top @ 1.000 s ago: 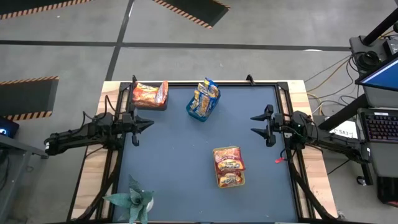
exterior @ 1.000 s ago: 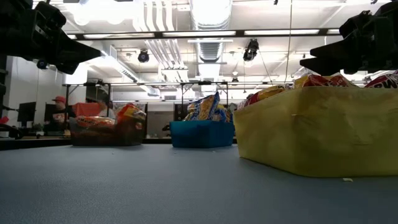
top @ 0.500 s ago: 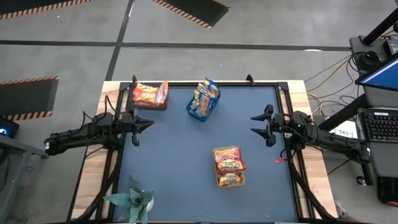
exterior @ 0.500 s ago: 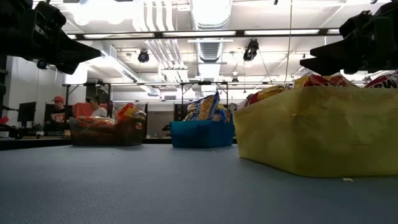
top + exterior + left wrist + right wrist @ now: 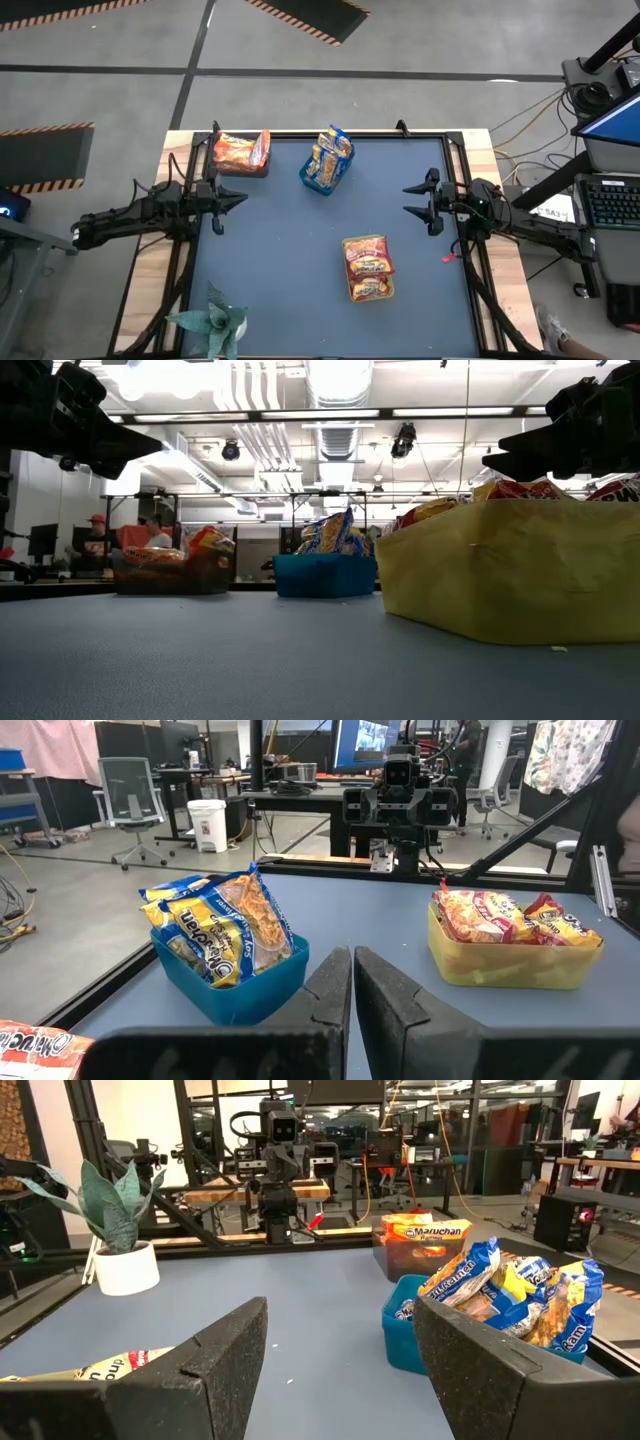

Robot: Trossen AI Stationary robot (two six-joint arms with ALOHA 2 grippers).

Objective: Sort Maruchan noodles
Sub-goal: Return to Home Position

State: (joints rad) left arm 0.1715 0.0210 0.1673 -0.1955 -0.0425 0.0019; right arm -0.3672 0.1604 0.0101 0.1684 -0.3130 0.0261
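Note:
The Maruchan noodles sit sorted in three bins. Orange packets (image 5: 240, 153) fill a dark bin at the far left. Blue-and-yellow packets (image 5: 330, 155) stand in a blue bin (image 5: 240, 985) at the far middle. Red packets (image 5: 367, 265) lie in a yellow bin (image 5: 510, 570) right of the table's middle. My left gripper (image 5: 240, 198) hovers shut at the table's left edge, its fingers (image 5: 352, 982) pointing level across the table. My right gripper (image 5: 412, 198) hovers open at the right edge, nothing between its fingers (image 5: 340, 1360).
A potted plant (image 5: 215, 322) in a white pot (image 5: 125, 1267) stands at the near left corner. The blue-grey table top (image 5: 290, 250) lies bare between the bins. People sit at desks in the room beyond the table (image 5: 95, 540).

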